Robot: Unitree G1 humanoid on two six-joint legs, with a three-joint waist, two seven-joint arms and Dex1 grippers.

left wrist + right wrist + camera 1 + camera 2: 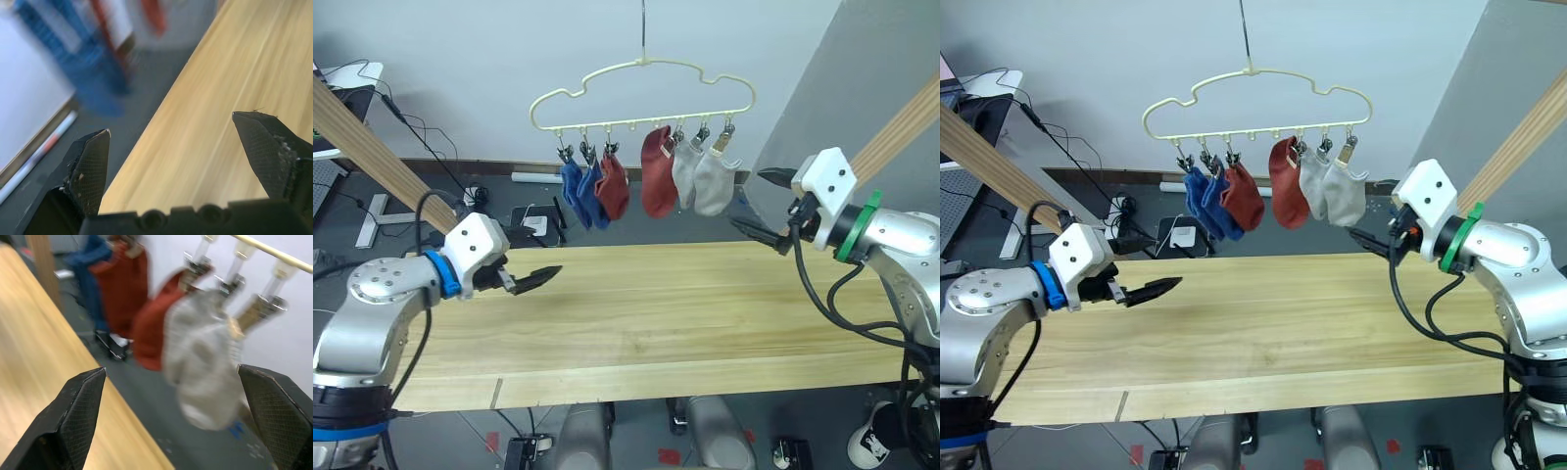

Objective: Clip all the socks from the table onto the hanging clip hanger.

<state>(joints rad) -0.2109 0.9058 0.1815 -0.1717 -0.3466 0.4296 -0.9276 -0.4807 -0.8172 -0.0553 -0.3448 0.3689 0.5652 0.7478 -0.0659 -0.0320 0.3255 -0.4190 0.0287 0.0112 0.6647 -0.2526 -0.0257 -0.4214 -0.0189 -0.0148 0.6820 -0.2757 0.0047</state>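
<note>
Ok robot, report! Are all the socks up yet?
Both claws, left and right, open, empty. Six socks clipped on hanger. Table bare, nothing blocking.

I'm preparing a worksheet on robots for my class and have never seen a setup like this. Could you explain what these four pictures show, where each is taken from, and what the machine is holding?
This is a humanoid robot with two arms. Two pictures come from cameras in its head, looking down over a wooden table. The other two come from cameras on its wrists, looking out between each gripper's two black fingers. The left gripper hovers over the table, open and holding nothing. The right gripper is raised near the clip hanger, also open and holding nothing. Six socks hang clipped on the hanger: two blue, two rust red, two light grey. No sock lies on the visible part of the table, so the job looks finished.
</note>
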